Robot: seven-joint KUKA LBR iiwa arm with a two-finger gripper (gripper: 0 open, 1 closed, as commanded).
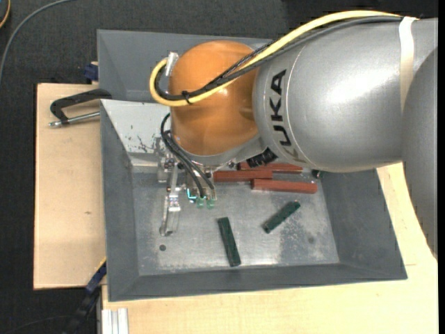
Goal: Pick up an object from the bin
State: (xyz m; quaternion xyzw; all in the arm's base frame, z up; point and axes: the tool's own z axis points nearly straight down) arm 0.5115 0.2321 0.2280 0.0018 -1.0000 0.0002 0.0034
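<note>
Arm [348,96] enters from the right and lies across the upper half of the grey bin [118,186]; orange cover [208,96] at the wrist, yellow cable [313,28] looped over it.

Gripper [170,207] hangs below the cover, down near the floor in the bin's left part; the floor under it is bare and scuffed, with a small dark speck [163,248] just below its tip; open or closed: cannot tell from this angle; nothing visibly held.

Nearest thing: dark green bar [228,241], flat on the floor near the front wall, to the gripper's right and apart from it; second dark green bar [281,216] further right, lying at a slant; red-brown bars [281,184] lie side by side behind them, partly hidden under the arm.
</note>
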